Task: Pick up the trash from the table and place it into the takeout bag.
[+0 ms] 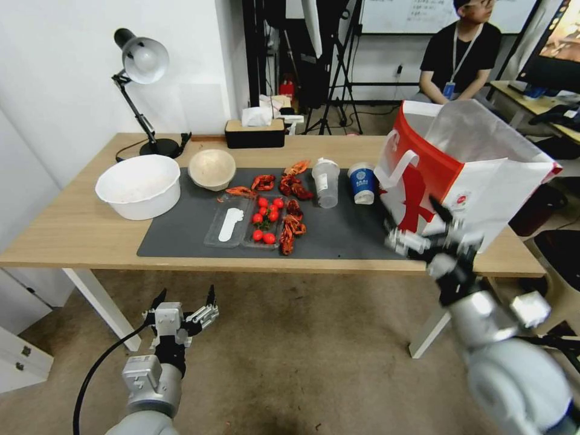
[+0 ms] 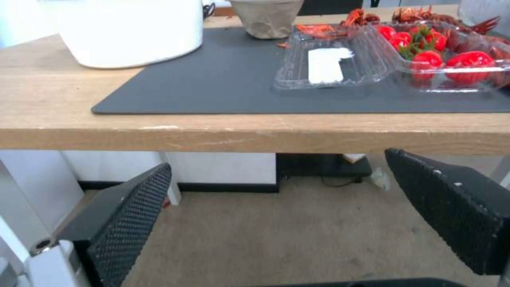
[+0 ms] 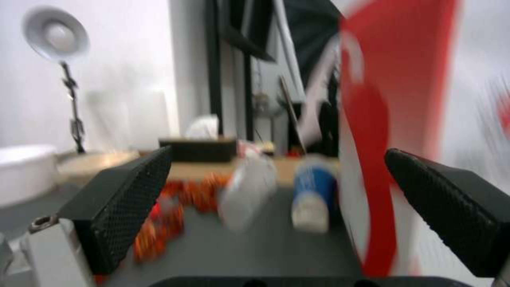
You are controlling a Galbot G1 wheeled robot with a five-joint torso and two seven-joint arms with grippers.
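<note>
A: Which step is this?

B: The retreat, I'd judge. The right tool (image 1: 423, 232) hangs spread and empty at the bench (image 1: 78, 232) edge, near the takeout bag (image 1: 465, 175); its own view is smeared.

A: And the left?

B: The left tool (image 1: 184, 302) waits low, fingers apart. Next needs drawing the right tool back off the table.

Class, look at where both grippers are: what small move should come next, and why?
Probably ease the open right gripper back off the table: it hovers at the table's near edge beside the takeout bag, its fingers are empty, and the left gripper hangs below the tabletop.
</note>
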